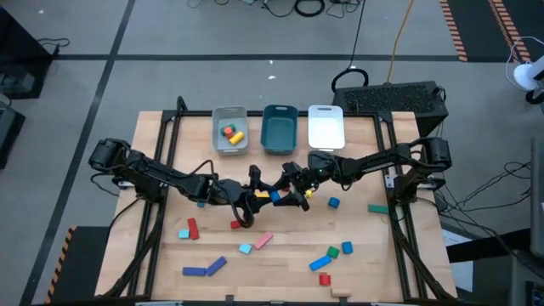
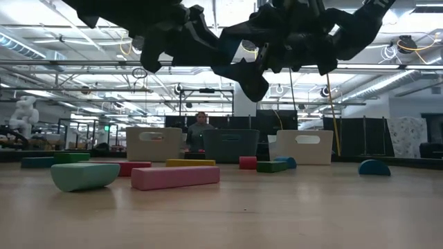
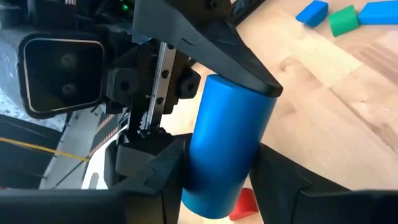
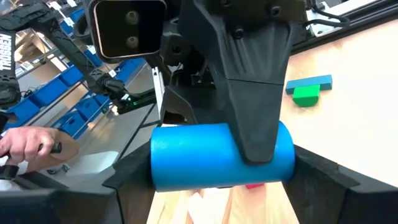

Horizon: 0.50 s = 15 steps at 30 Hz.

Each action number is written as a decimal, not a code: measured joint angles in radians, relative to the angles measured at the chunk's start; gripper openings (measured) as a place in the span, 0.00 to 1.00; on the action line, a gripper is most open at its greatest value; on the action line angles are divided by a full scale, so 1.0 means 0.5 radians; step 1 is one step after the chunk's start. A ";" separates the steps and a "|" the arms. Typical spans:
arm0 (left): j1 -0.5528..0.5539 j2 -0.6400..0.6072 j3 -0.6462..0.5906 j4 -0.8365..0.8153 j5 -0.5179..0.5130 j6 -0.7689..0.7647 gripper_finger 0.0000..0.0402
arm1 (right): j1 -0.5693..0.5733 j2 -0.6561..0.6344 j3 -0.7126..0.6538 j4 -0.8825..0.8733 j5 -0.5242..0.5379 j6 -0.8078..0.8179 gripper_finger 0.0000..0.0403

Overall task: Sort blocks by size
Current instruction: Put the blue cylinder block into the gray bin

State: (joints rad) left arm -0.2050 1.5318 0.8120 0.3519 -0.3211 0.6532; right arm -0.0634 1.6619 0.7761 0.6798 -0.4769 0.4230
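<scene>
Both my sets of fingers [image 3: 217, 186] pinch one blue cylinder [image 3: 227, 146] mid-counter, a few blocks [image 1: 231, 133] in the grey tray [image 1: 215, 127], most [image 1: 259, 241] still scattered!

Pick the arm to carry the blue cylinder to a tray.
Right, probably: the right hand grips the blue cylinder and sits nearer the teal tray and white tray than the left hand, which meets it mid-table.

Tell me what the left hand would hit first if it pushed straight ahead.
The blue cylinder sits between the left hand fingers already; directly beyond it, the right hand gripping the same cylinder. Depth beyond that is unclear.
</scene>
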 joint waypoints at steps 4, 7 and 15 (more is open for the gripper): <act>0.000 0.000 -0.001 0.000 -0.018 -0.010 0.38 | -0.008 -0.001 0.000 0.000 0.004 -0.009 0.70; 0.000 0.000 -0.001 0.001 -0.035 -0.018 0.38 | -0.008 -0.001 0.000 0.000 0.005 -0.018 0.71; 0.003 0.000 -0.001 0.019 -0.114 -0.122 0.37 | -0.008 -0.002 0.000 -0.001 0.027 -0.072 0.77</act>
State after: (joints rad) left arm -0.2034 1.5318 0.8116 0.3616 -0.3780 0.5921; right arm -0.0673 1.6611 0.7761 0.6793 -0.4636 0.3868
